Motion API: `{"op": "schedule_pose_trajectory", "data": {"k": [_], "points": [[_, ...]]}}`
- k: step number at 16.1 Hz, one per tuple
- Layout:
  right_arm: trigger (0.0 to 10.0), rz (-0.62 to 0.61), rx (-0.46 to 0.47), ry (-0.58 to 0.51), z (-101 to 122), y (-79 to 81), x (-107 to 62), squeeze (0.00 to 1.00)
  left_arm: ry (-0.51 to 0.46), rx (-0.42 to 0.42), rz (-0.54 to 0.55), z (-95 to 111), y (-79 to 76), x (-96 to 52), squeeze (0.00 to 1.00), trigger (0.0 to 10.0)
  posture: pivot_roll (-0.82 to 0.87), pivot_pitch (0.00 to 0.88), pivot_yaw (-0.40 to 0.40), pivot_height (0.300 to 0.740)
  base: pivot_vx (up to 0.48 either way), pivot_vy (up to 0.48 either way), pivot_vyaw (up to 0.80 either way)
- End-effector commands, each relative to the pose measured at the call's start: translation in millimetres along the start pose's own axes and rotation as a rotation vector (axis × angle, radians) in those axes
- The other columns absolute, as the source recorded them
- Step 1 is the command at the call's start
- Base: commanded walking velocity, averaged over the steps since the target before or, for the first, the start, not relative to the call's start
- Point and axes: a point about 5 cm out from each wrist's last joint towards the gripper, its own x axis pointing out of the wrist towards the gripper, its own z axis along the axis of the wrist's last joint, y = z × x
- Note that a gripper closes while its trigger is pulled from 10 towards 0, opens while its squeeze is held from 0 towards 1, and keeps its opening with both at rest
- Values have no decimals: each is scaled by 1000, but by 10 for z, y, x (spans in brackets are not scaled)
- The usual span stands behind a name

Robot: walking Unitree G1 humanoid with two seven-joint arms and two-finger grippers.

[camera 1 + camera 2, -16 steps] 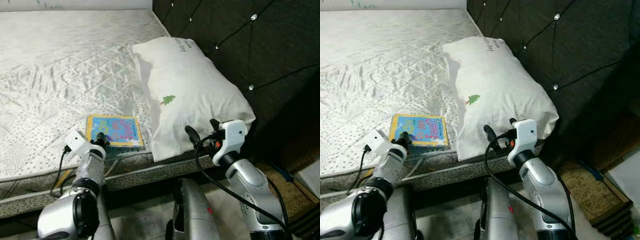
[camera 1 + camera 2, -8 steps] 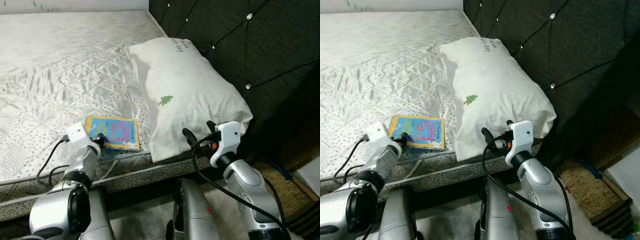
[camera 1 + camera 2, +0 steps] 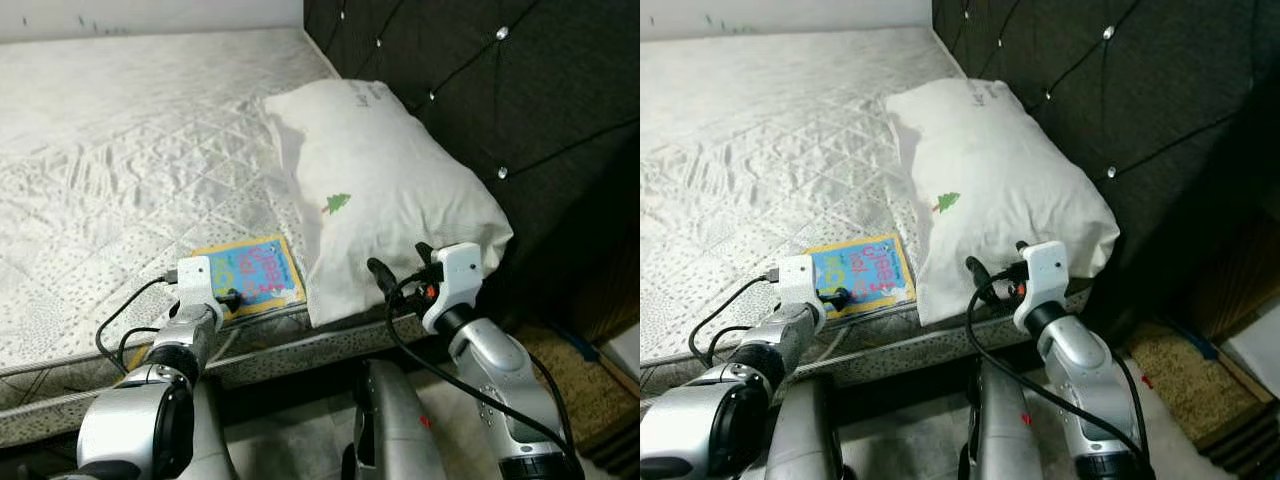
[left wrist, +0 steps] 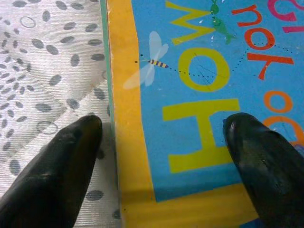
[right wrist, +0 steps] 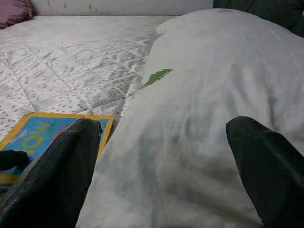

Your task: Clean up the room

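Book (image 3: 256, 277): flat on mattress (image 3: 130, 150), near edge, just left of pillow (image 3: 385, 190).
Left gripper (image 4: 164, 161): fingers spread, straddling book's near corner, one on cover, one on mattress.
Right gripper (image 5: 166, 166): fingers spread, at pillow's near end.

The left claw (image 4: 161, 142) is being moved right along the near edge of the mattress (image 3: 120, 180) at the picture book (image 3: 255, 275), its fingers being spread across the book's yellow-bordered corner. The book is being turned, its near end swinging toward the pillow (image 3: 390, 190).
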Motion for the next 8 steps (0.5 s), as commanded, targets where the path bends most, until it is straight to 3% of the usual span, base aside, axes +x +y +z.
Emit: {"op": "schedule_pose_trajectory", "data": {"k": [1,6,8], "points": [[10000,-10,-5,-17,41,-38,24,0,83,15,-3,-205,-29,-11,1000,10000,-155,0,-42,536,0,0,0],[10000,-12,0,-29,32,-16,55,0,-2,119,48,-107,231,-10,1000,10000,-127,0,-41,536,0,0,0],[10000,-16,3,-31,25,-15,62,0,-2,92,45,-103,307,-12,1000,10000,-118,0,-42,536,0,0,0]]}}
